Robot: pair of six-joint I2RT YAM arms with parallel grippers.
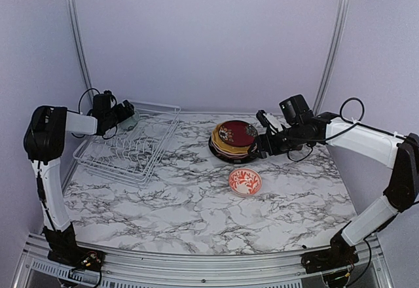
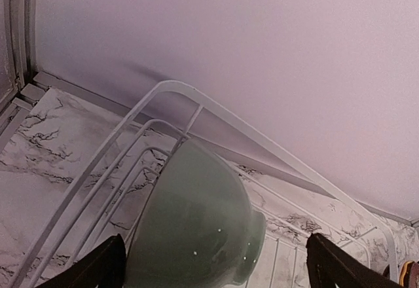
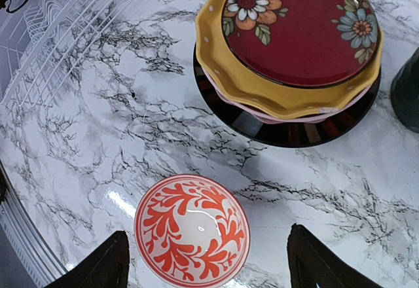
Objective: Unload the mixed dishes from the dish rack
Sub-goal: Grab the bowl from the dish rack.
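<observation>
At rim of rack — left hand wide astride green bowl; right hand wide

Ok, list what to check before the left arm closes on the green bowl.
1. Left end effector open: ok, fingers spread wide.
2. Bowl between its fingers: ok, it sits centred in the left wrist view.
3. Bowl free of the rack wires: cannot tell, it lies in the corner with its rim hidden.
4. Right end effector out of the way: ok, it is open and holds nothing, across the table by the plate stack.
5. Bare table for set-down: ok, open marble in front of the rack.
</observation>
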